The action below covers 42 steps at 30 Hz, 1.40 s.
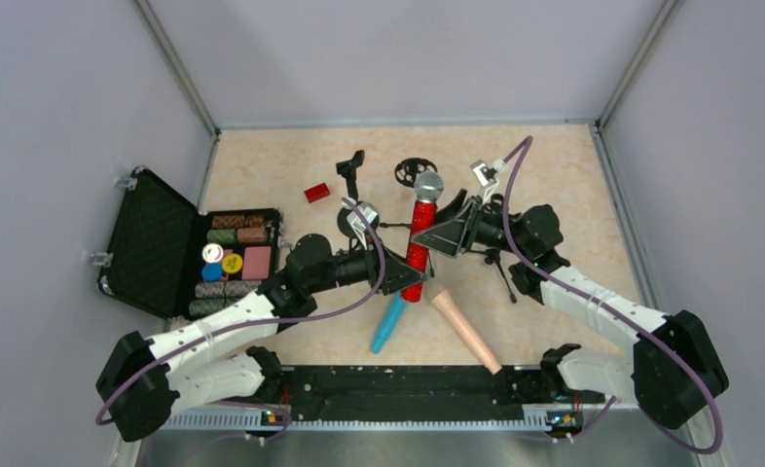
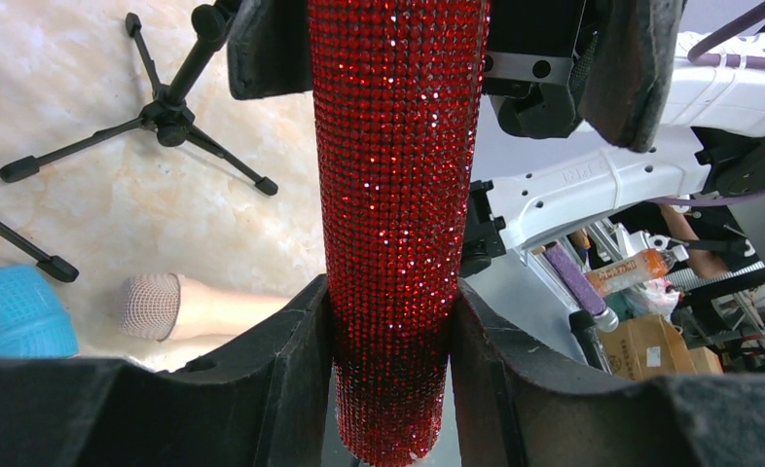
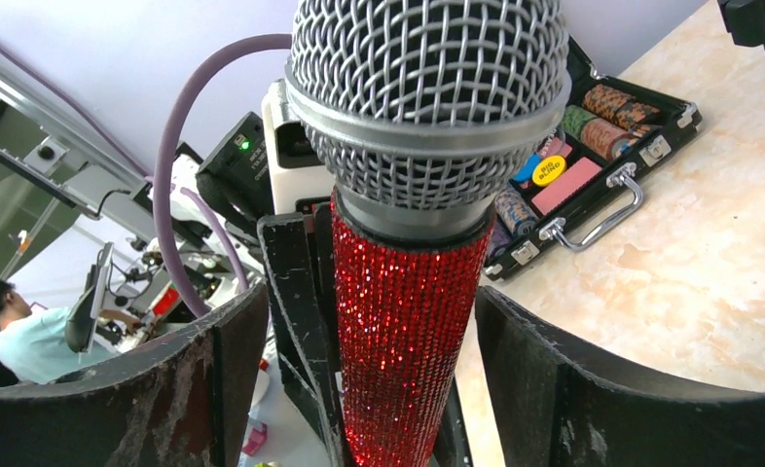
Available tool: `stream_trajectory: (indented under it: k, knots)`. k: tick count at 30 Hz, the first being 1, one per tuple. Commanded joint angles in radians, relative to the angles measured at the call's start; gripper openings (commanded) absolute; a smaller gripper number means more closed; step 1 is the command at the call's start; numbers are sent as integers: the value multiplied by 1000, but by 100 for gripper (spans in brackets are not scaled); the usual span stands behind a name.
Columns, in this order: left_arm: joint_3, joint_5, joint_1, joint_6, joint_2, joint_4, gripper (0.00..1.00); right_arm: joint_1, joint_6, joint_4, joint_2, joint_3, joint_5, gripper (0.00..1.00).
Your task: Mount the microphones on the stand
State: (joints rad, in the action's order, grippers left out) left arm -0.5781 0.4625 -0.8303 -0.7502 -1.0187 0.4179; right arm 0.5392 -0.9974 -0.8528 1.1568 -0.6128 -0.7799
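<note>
The glittery red microphone [image 1: 419, 243] with a grey mesh head [image 3: 427, 88] is held off the table between both arms. My left gripper [image 2: 393, 321] is shut on its lower end, both pads tight against the barrel. My right gripper [image 3: 369, 321] stands open around the upper barrel just below the head, with a gap on each side. The cyan-blue microphone [image 1: 390, 326] and the peach-pink microphone [image 1: 466, 331] lie on the table near the front. A small black tripod stand [image 2: 169, 117] is on the table beyond the red mic, and its legs [image 1: 500, 272] show under my right arm.
An open black case [image 1: 155, 248] with poker chips lies at the left. A small red block [image 1: 316, 192], a black clip piece [image 1: 351, 170] and a round black base [image 1: 414, 172] lie at the back. A black rail [image 1: 398, 389] runs along the near edge.
</note>
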Motion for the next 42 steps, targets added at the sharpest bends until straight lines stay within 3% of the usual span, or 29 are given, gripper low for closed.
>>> stream_trajectory:
  k: [1,8,16,19,24,26,29,31,34,42]
  knots:
    - [-6,-5,2,1,14,65,0,1,-19,-93,-2,10,-5,75]
    - [-12,28,2,-14,-12,76,0,1,-75,-189,49,10,-27,65]
    - [11,3,2,-25,-2,75,0,1,-60,-172,53,8,-32,23]
    - [15,-3,2,-22,1,70,2,1,-30,-132,31,11,-19,15]
    - [14,-19,1,-28,-8,75,36,1,68,15,-15,-6,31,0]
    - [10,-21,3,-30,-18,81,49,2,109,82,-33,-15,54,0]
    - [6,-23,3,-38,-28,82,79,1,155,166,-60,-19,94,0]
    - [8,-37,9,-50,-30,86,92,0,179,202,-79,-23,117,0]
    - [25,-69,18,-73,-24,118,99,1,201,226,-103,-20,147,0]
    - [81,-166,97,-173,11,217,99,1,251,286,-157,-7,212,0]
